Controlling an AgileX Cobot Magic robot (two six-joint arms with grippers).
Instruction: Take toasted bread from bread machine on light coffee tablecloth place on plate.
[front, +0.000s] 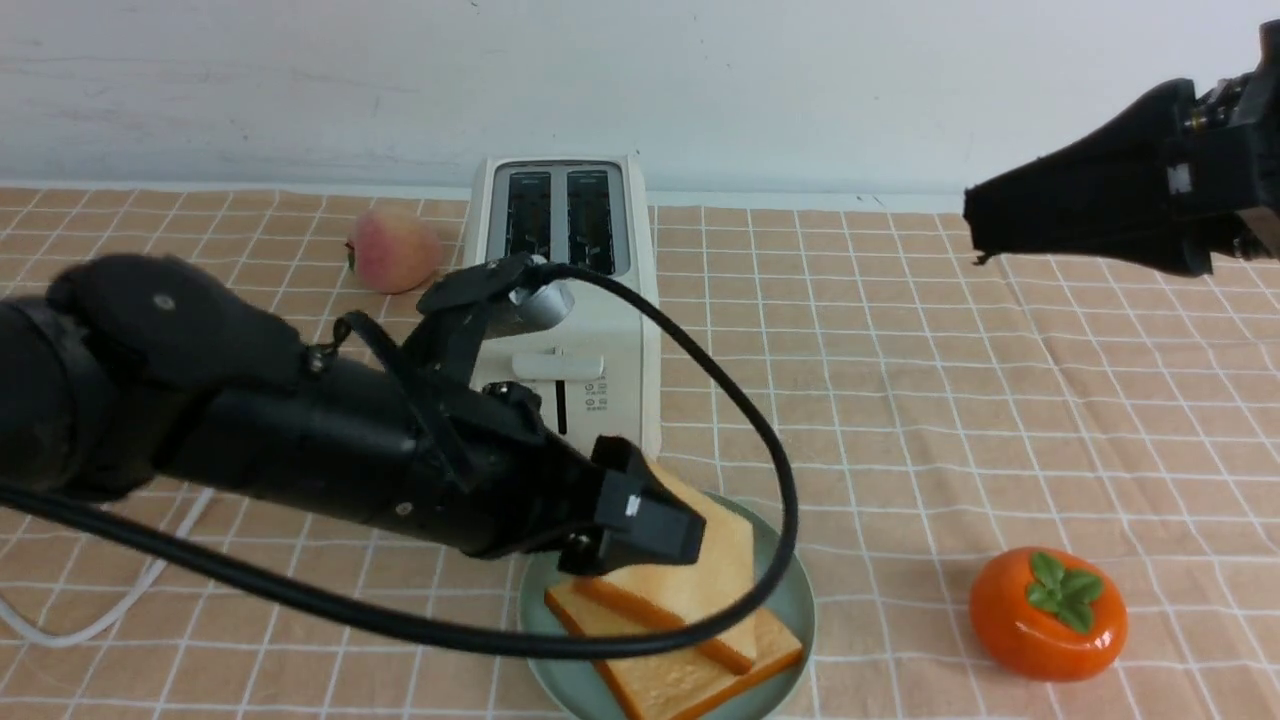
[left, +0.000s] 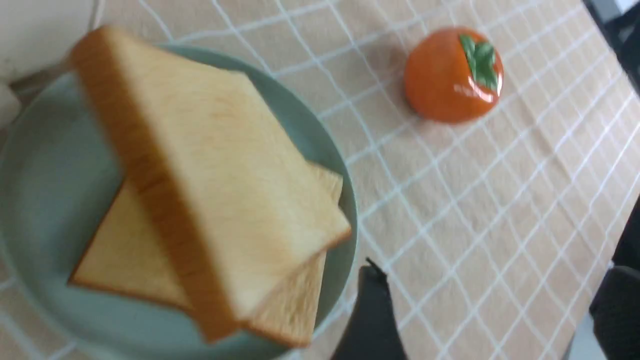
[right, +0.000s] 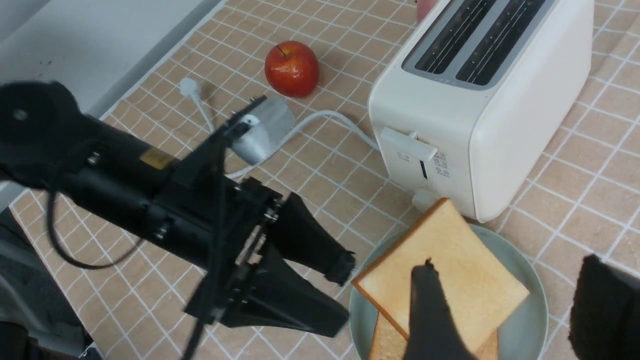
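Observation:
Two slices of toasted bread lie on the pale blue-green plate (front: 800, 610) in front of the bread machine (front: 560, 300), whose slots are empty. The upper slice (front: 700, 580) rests tilted across the lower slice (front: 680, 680). My left gripper (front: 650, 530) hovers at the plate's near-left edge, open, with only tablecloth between its fingers (left: 372, 300). The upper slice (left: 225, 175) sits apart from them. My right gripper (front: 975, 230) hangs high at the right, open and empty, and looks down on the plate (right: 525, 325) and the upper slice (right: 450, 260). The light coffee tablecloth (front: 900, 400) covers the table.
An orange persimmon (front: 1047, 612) sits right of the plate. A peach (front: 393, 250) lies left of the toaster and a red apple (right: 291, 67) further left. The toaster's white cord (right: 310, 120) runs across the cloth under my left arm.

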